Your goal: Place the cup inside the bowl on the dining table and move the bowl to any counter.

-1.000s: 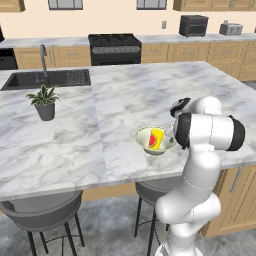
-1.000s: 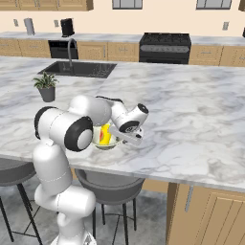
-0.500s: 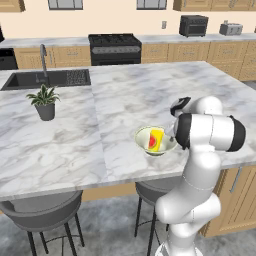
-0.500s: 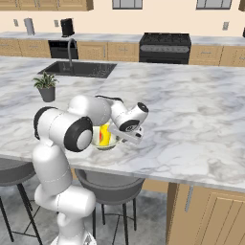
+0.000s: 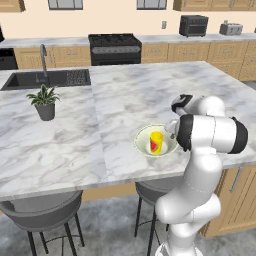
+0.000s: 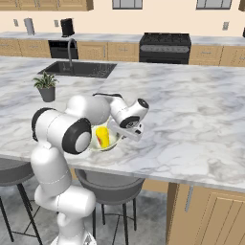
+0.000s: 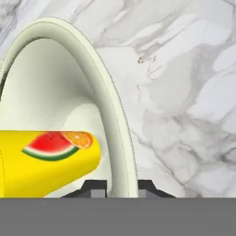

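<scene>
Cup (image 5: 156,141) upright in bowl (image 5: 143,144) — jaws astride bowl rim

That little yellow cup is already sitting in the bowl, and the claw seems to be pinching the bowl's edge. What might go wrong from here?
1. The gripper straddles only the thin rim of the bowl, one fingertip on each side. Such a narrow hold may slip or let the bowl tilt when lifted.
2. The cup stands loose inside the bowl, so a tilt might tip it out.
3. The bowl sits near the dining table edge, above the stools; a slip could drop it to the floor.
</scene>
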{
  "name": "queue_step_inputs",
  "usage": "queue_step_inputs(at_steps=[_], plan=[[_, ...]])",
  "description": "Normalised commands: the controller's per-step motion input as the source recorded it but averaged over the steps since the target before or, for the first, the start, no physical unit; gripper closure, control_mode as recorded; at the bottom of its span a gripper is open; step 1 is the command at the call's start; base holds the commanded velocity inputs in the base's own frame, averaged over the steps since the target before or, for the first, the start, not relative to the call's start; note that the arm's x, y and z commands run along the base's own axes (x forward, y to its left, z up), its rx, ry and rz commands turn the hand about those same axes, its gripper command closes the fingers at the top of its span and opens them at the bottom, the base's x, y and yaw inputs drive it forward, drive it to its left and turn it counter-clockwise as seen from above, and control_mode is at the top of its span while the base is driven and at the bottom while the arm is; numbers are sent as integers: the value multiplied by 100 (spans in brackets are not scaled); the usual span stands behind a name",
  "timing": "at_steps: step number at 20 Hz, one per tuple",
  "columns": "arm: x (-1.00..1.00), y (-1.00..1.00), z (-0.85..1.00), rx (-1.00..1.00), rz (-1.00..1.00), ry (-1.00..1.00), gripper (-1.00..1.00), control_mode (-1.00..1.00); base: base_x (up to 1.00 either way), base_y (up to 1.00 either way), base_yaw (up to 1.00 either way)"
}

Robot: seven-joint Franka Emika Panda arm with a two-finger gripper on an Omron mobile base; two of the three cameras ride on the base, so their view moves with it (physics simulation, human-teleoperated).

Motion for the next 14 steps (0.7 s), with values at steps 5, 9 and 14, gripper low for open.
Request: queue_step_inputs(at_steps=[5,9,14], plan=[[0,0,9,4,0,7,100,-100,0,0,0],[0,0,0,3,0,13,100,-100,0,0,0],[0,-2,0,9,0,6,100,-100,0,0,0]])
